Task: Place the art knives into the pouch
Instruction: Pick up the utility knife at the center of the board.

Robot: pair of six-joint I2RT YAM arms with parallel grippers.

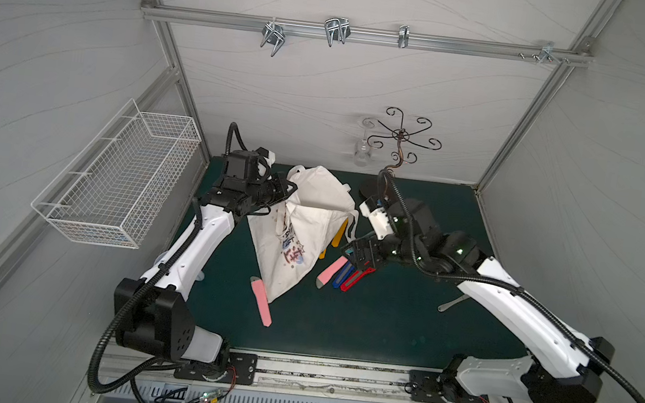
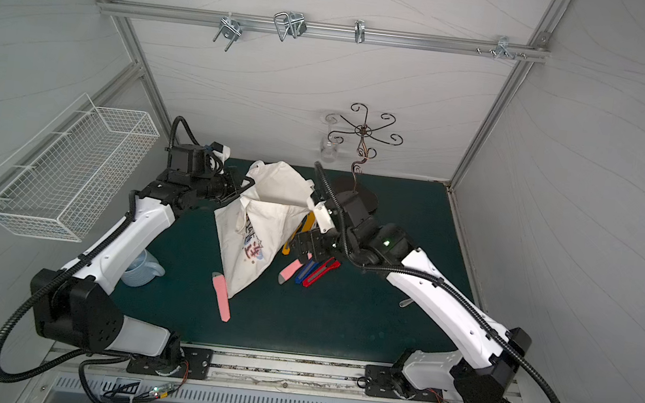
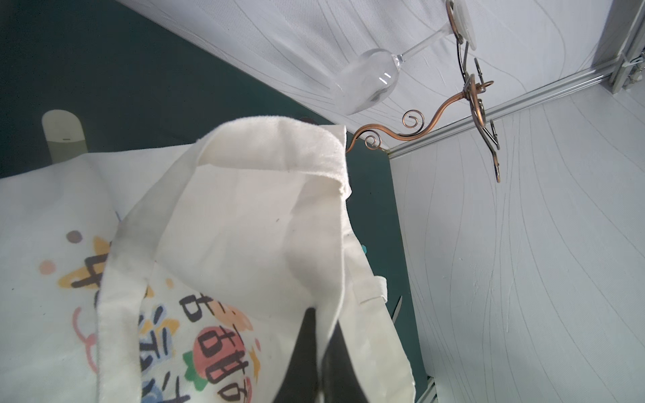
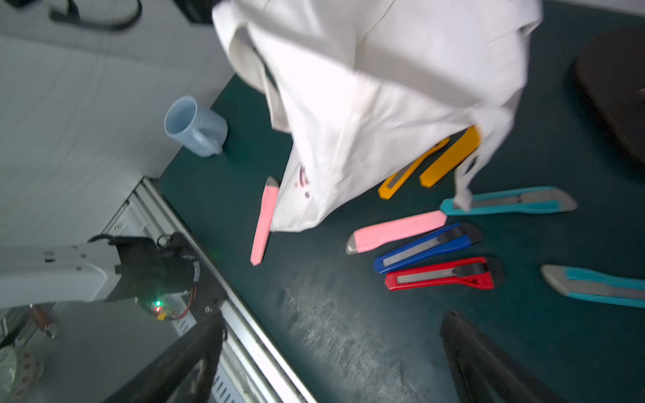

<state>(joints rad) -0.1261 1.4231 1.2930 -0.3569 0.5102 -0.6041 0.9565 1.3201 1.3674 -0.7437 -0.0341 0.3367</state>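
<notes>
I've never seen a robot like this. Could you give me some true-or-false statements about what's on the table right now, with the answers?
1. The left gripper pinches the pouch fabric. True.
2. The right gripper holds the red knife. False: the gripper is open and empty; the red knife lies on the mat.
3. A wine glass hangs bowl-down from the curly rack. True.
4. The pink knives touch each other. False: the pouch lies between them.
5. The blue cup sits in the wire basket. False: it stands on the mat beside the left arm.
</notes>
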